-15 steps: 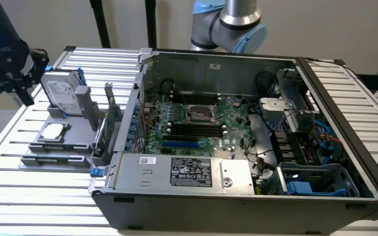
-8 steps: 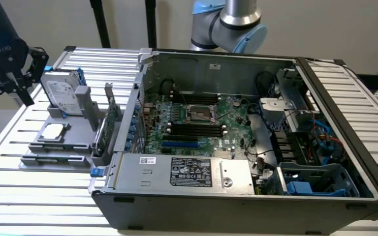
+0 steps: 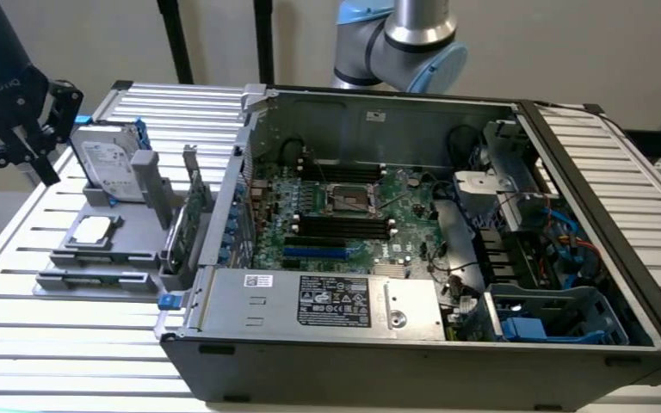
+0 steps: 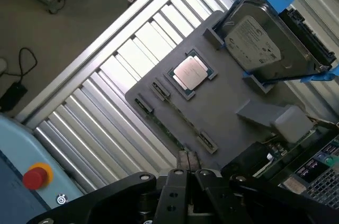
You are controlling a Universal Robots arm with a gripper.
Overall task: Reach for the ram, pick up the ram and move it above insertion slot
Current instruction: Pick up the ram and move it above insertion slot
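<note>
The tool (image 3: 27,151) hangs at the exterior view's far left, above the slatted bench (image 3: 32,344) and in front of the drive (image 3: 110,159). In the wrist view its tips (image 4: 186,156) sit close together with nothing between them: narrow and empty.

The ram (image 3: 92,277) stands on edge in the outermost channel of the grey fixture (image 3: 135,258), held between small clips. That is the end of the fixture nearest the tool, with the CPU (image 3: 93,228) between ram and drive. The wrist view shows the ram as a thin green edge (image 4: 167,128) along the fixture's rim. The reach has barely begun, I judge, and no contact has been made.

Risks from here:
- The ram is thin and low in its channel, so narrow tips coming down on it would press the board rather than straddle it
- A grip near one end would let the stick tilt or bind in a clip as it lifts
- The drive and the upright card (image 3: 193,206) stand beside the path – a low sweep could clip either
- The case wall (image 3: 244,155) lies between the fixture and the slots (image 3: 336,225), so a carry without height would catch it
</note>
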